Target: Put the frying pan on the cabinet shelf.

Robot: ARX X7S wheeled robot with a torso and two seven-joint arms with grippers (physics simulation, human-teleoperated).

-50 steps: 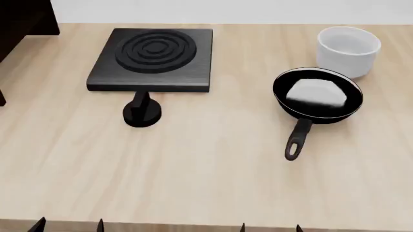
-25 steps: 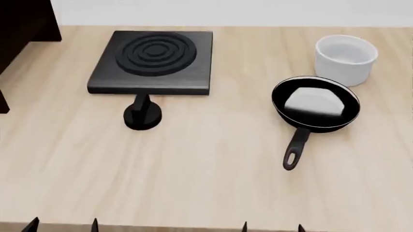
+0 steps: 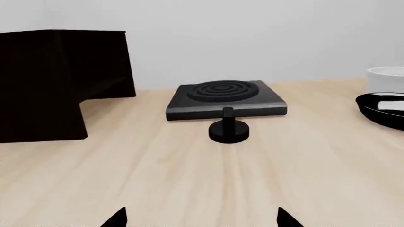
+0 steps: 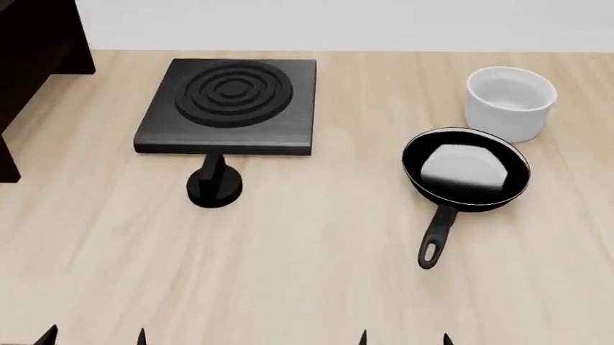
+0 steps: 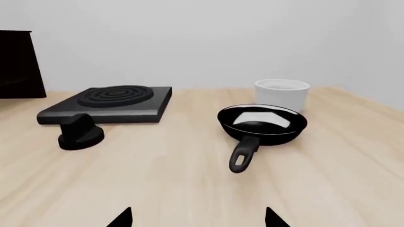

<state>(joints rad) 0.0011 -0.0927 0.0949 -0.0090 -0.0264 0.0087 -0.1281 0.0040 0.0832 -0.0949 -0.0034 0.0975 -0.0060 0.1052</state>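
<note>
The frying pan (image 4: 465,171), black with a pale inside, lies on the wooden table at the right, its long handle (image 4: 436,237) pointing toward me. It also shows in the right wrist view (image 5: 262,122), and its rim shows in the left wrist view (image 3: 383,109). The dark cabinet (image 4: 34,50) stands at the far left, also in the left wrist view (image 3: 57,80). My left gripper (image 4: 94,336) and right gripper (image 4: 404,338) sit at the near table edge, both open and empty, only fingertips showing (image 3: 202,218) (image 5: 197,218).
A square black burner plate (image 4: 230,95) with concentric rings lies at the back centre, a round black knob (image 4: 213,185) in front of it. A white cylindrical bowl (image 4: 510,100) stands behind the pan. Bare wood table (image 4: 287,273) lies between the grippers and the pan.
Everything on the table has slid lower in the head view as the view shifted; the objects themselves have not moved on the table. Gripper tips stay at the bottom edge.
</note>
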